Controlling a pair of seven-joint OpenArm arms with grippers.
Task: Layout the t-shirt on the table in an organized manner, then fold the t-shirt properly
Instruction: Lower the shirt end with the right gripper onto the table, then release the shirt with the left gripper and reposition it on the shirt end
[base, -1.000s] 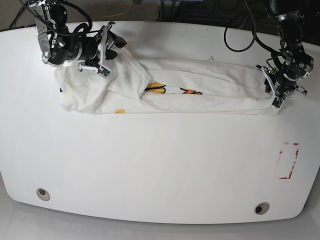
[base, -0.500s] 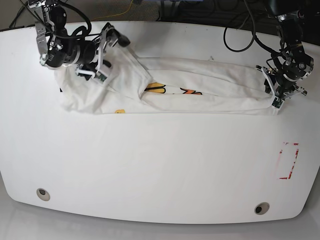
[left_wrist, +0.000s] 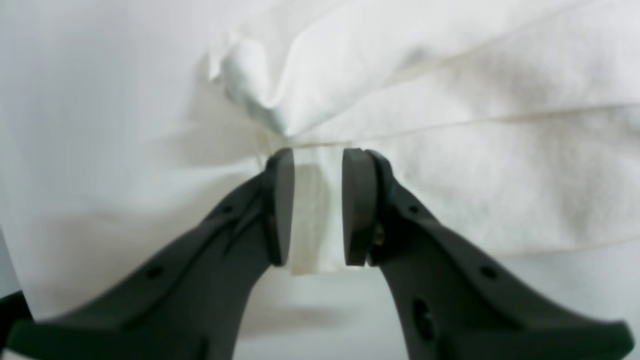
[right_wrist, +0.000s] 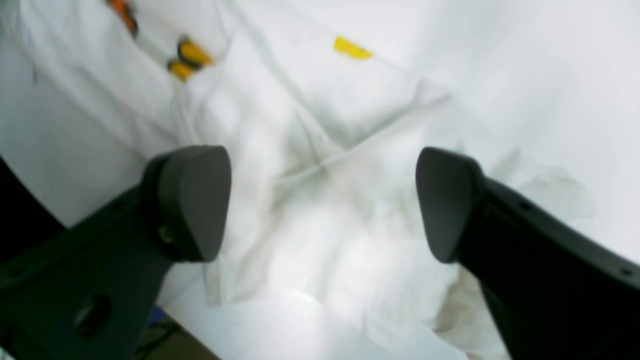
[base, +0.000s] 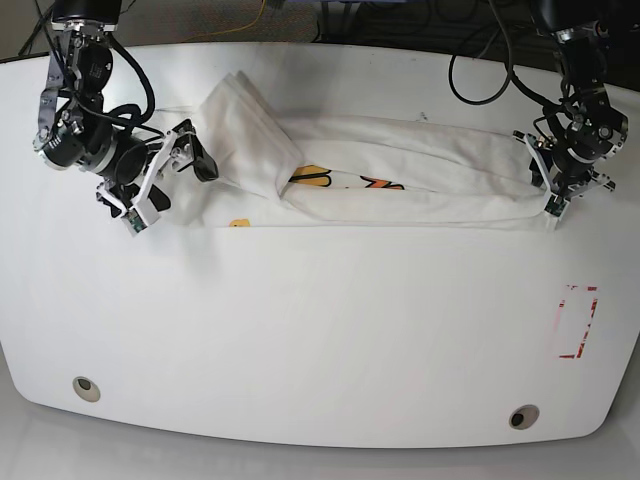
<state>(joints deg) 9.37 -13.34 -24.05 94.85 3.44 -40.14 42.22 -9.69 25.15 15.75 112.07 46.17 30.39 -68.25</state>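
Across the far half of the table (base: 320, 330) the t-shirt (base: 400, 175) lies stretched in a long bunched strip, yellow and orange print peeking from a fold near its middle. Left gripper (left_wrist: 317, 205) hovers over the shirt's end with partly closed jaws, holding nothing. Right gripper (right_wrist: 322, 200) hovers spread wide over rumpled cloth, holding nothing.

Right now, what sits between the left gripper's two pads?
Nothing sits between the left gripper's pads, which are partly closed above the t-shirt. This shows in the left wrist view; the table lies below.
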